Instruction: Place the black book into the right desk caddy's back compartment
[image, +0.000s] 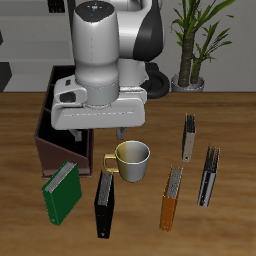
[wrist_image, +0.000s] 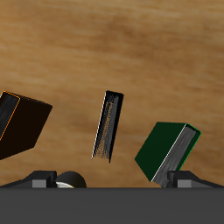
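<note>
The black book stands on edge near the table's front edge, between a green book and an orange book. In the wrist view the black book is centred ahead of my gripper, its pale page edge showing. The right desk caddy, a dark maroon box, sits beside the arm, which hides most of it; some of its compartments show. My gripper hangs above the table behind the black book. It is open and empty, with both fingertips spread wide in the wrist view.
A cream mug stands just behind the black book, close under my gripper. A dark grey striped book and another slim book stand farther off. The green book and the orange book flank the black book in the wrist view.
</note>
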